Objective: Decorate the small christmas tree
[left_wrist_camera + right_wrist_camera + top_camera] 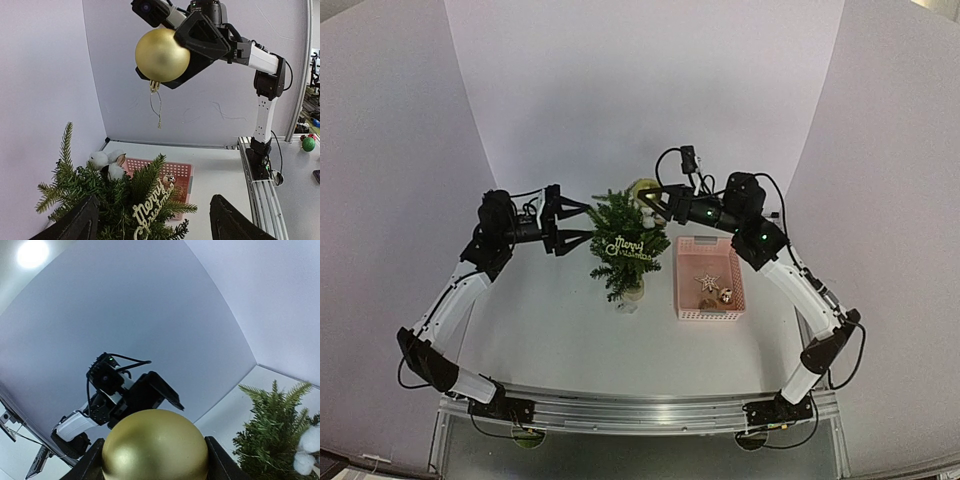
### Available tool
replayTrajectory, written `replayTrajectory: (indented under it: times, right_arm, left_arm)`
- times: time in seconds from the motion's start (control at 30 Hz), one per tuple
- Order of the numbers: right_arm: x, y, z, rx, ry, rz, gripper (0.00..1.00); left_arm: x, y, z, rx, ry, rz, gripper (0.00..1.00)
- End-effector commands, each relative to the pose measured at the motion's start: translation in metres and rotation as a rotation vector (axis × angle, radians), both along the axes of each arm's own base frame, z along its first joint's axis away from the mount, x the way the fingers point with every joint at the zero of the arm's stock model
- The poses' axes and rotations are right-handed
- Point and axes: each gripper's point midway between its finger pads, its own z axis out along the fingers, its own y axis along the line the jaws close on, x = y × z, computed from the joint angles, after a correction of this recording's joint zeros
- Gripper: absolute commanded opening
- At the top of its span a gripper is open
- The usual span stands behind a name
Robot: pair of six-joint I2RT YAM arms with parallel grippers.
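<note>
The small christmas tree point(625, 250) stands mid-table, with a gold "Merry Christmas" sign point(628, 247) and white cotton balls point(106, 162) on it. Above and behind its top hangs a gold ball point(642, 188), with my right gripper point(650, 200) shut on it. The ball point(155, 447) fills the space between the right fingers, and its thread loop point(159, 107) dangles below it. My left gripper point(588, 222) stands open just left of the tree. The tree's upper branches point(115, 200) lie beyond its spread fingers point(75, 222), and nothing is gripped.
A pink basket point(709, 314) sits right of the tree and holds a pale star point(707, 282) and a small gold ornament point(725, 296). White walls close in at the back and both sides. The left arm point(125, 395) faces the right wrist camera.
</note>
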Motion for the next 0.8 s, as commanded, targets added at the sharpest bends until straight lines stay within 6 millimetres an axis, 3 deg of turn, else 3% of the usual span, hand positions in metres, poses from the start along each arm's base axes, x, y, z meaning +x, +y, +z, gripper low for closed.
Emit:
replayTrajectory:
  times: [0.0,0.23,0.43,0.77]
  right_arm:
    - [-0.012,0.025,0.027,0.125,-0.068,0.107,0.52]
    - [-0.012,0.043,0.027,0.162,-0.073,0.163,0.52]
    - [-0.011,0.047,0.025,0.17,-0.07,0.18,0.52]
    - [-0.014,0.05,0.024,0.18,-0.069,0.211,0.52]
  left_arm:
    - [-0.01,-0.026,0.026,-0.043,-0.078,-0.09,0.74]
    - [-0.017,-0.037,0.036,-0.065,-0.093,-0.147,0.67]
    - [-0.013,-0.037,0.042,-0.076,-0.084,-0.122,0.53]
    - [0.004,-0.037,0.038,-0.053,-0.08,-0.033,0.5]
